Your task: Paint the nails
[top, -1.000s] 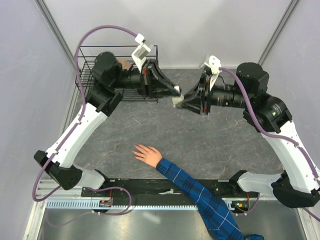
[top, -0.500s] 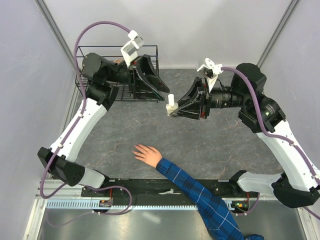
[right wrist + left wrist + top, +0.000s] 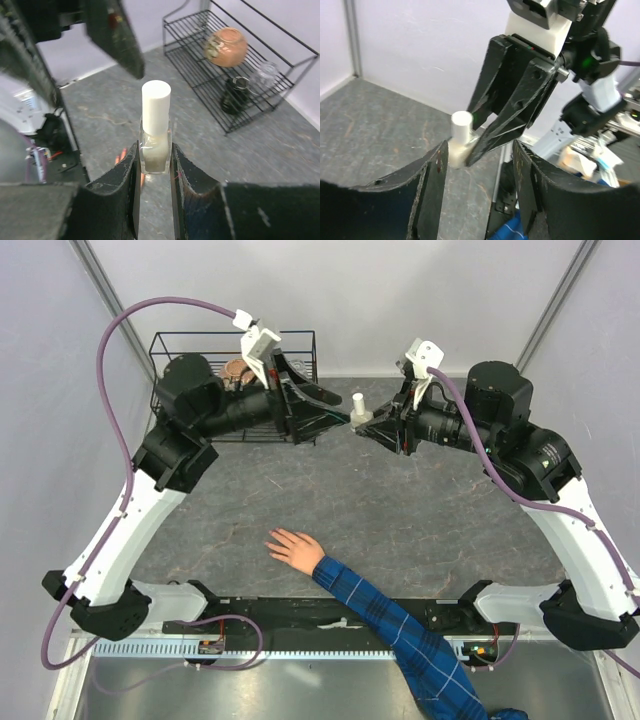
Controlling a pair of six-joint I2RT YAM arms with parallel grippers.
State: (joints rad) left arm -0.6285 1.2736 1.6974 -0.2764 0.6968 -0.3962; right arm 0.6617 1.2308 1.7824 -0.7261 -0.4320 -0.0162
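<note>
A small clear bottle (image 3: 156, 150) with a white cap (image 3: 156, 106) stands upright in my right gripper (image 3: 155, 155), which is shut on its glass body. From above, the bottle (image 3: 358, 406) hangs over the far middle of the table. My left gripper (image 3: 338, 410) is open right beside the cap, to its left, with nothing between its fingers. In the left wrist view the bottle (image 3: 459, 136) is just beyond my open left gripper (image 3: 479, 160). A bare hand (image 3: 295, 548) with a blue plaid sleeve (image 3: 400, 635) lies flat near the front edge. Its nails are too small to make out.
A black wire rack (image 3: 175, 345) stands at the far left corner. In the right wrist view the rack (image 3: 200, 65) holds an orange jar (image 3: 226, 47), a dark bottle (image 3: 234, 98) and a clear jar (image 3: 266, 74). Pale lavender walls enclose the table on three sides.
My left gripper has opened, drawn back from the bottle's cap, then come close again. My right gripper carried the bottle toward the far side.
</note>
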